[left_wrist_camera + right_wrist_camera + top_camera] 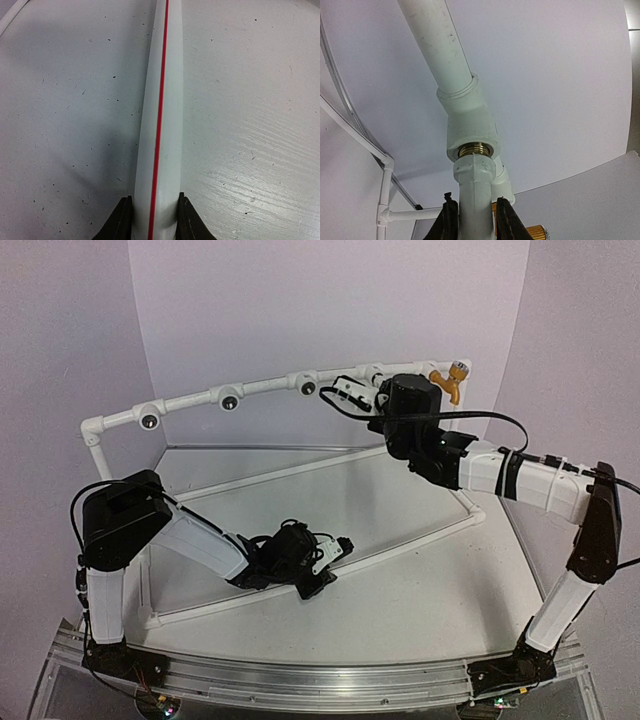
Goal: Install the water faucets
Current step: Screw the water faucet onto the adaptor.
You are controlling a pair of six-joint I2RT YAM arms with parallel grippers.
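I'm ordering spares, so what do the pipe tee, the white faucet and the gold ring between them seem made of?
Pipe tee: apparently matte white plastic, with a moulded collar ridge showing. Gold ring: likely brass, shiny yellow metal with fine threads. White faucet: seemingly smooth white plastic with a faint sheen.

Ahead of me, a white pipe frame (265, 386) stands on the speckled white table (400, 580). Its top rail carries three round dark sockets (230, 400). One tee fitting (472, 125) shows a brass threaded collar (475, 149). A base pipe (162, 125) marked with a red line lies flat on the table. Lavender walls (300, 300) enclose the rear.
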